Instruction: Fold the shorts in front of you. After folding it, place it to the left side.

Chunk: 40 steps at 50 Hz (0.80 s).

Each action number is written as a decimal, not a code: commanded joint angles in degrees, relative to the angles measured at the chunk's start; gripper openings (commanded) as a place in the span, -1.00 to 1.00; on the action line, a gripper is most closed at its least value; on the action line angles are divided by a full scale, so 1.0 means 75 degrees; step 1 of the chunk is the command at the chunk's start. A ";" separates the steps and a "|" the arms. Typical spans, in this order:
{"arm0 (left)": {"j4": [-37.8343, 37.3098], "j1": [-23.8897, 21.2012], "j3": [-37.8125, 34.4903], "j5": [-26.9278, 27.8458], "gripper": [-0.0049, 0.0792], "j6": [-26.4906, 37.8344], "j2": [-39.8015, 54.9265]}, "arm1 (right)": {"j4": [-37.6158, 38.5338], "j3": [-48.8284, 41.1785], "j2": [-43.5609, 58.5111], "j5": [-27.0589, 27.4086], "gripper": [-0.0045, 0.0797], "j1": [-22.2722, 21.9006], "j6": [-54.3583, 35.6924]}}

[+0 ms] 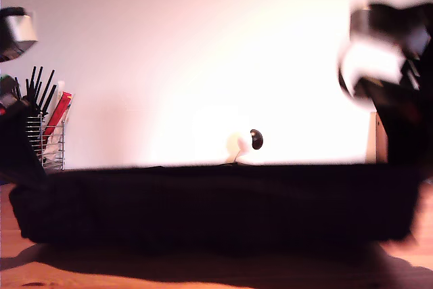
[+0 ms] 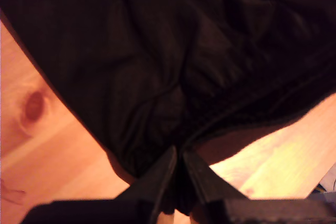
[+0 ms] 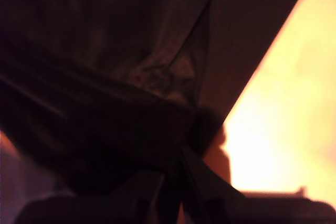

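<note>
The black shorts (image 1: 216,201) stretch in a wide band across the wooden table (image 1: 67,272), from one side of the exterior view to the other. An arm (image 1: 17,147) meets the cloth at the exterior view's left, and a blurred arm (image 1: 396,99) meets it at the right. The wrist views do not tell which arm is which. My first gripper (image 2: 178,156) is shut on a bunched edge of the shorts (image 2: 157,51) above the wood. My second gripper (image 3: 176,156) is shut on a gathered fold of the shorts (image 3: 105,77).
A wire basket (image 1: 51,143) with black utensils and a red item stands at the back on the exterior view's left. A small white object with a dark round part (image 1: 247,141) sits behind the shorts. A wooden piece (image 1: 380,137) stands at the back right.
</note>
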 commanded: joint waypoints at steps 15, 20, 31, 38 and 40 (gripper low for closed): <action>-0.1139 -0.0294 -0.0003 -0.0600 -0.93 -0.0629 0.0032 | -0.0125 -0.0192 -0.0041 0.0300 -0.92 -0.0015 0.0017; -0.1306 -0.0294 -0.0003 -0.0644 -0.93 -0.0775 0.0038 | -0.0192 -0.0262 -0.0041 0.0460 -0.92 -0.0032 0.0000; -0.1859 -0.0294 -0.0006 -0.0822 -0.93 -0.0860 0.0256 | -0.0417 -0.0595 -0.0041 0.0452 -0.89 -0.0029 0.0230; -0.2139 -0.0356 -0.0006 -0.0764 -0.89 -0.1309 0.0545 | -0.0868 -0.0621 -0.0038 0.0452 -0.76 -0.0029 0.0828; -0.2192 -0.0379 -0.0006 -0.0766 -0.83 -0.1413 0.0603 | -0.0886 -0.0621 -0.0038 0.0420 -0.71 -0.0029 0.0997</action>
